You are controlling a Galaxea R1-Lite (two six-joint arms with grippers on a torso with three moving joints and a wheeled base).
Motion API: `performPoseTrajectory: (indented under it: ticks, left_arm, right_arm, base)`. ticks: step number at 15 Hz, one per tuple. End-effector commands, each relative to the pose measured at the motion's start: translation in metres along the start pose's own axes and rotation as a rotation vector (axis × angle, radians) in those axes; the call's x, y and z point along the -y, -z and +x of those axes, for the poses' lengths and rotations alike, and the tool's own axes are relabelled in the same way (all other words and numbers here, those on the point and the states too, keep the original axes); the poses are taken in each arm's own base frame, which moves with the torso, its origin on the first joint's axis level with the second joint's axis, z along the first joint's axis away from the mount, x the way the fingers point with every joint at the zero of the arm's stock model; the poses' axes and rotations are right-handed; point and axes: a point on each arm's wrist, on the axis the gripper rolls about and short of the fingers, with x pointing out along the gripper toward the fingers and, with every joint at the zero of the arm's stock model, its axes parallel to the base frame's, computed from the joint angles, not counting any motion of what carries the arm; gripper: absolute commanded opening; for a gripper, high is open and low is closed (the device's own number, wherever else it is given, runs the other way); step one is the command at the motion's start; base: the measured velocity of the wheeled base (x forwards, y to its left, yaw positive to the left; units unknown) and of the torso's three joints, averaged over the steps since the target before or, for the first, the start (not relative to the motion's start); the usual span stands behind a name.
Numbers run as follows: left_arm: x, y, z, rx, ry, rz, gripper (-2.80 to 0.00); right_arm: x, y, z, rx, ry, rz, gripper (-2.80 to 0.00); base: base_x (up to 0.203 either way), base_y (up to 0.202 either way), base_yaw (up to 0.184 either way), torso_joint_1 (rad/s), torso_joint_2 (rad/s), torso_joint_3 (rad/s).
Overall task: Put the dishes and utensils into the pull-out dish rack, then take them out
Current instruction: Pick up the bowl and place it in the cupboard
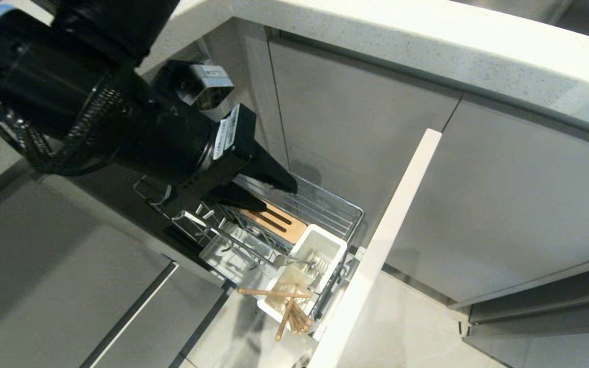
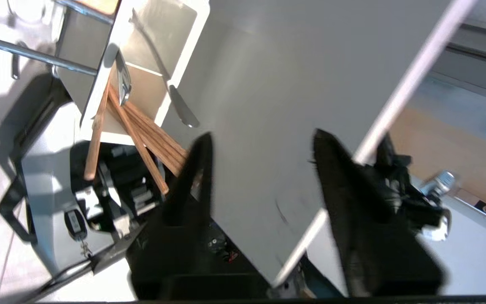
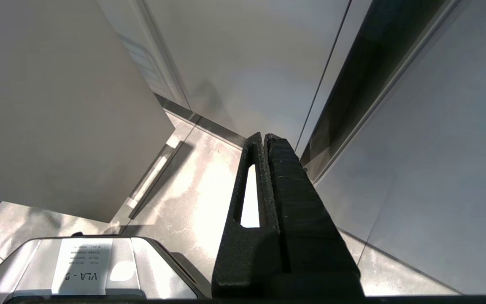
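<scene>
The left claw hangs over the pull-out dish rack, above its slotted wooden strip; its fingers stand apart and hold nothing. In the white utensil cup lean the chopsticks and what seems to be silver cutlery. The right claw is clenched, empty, beside the cabinet fronts.

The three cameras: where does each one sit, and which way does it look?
Head view: high up, looking down at the pulled-out dish rack; left arm and left claw show.
Left wrist view: behind the open left claw, facing the chopsticks; head view shares them.
Right wrist view: behind the shut right claw, facing cabinet doors and floor.
</scene>
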Motion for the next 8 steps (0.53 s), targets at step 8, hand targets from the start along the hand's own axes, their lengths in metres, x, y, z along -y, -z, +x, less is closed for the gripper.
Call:
performPoseTrajectory:
  ticks: [8]
  left_arm:
    - [-0.018, 0.028, -0.123, 0.324, 0.093, 0.043, -2.8]
  right_arm:
    - [0.0, 0.0, 0.0, 0.002, -0.001, 0.0, -2.8]
  base:
    - [0.0, 0.0, 0.0, 0.0, 0.0, 0.0]
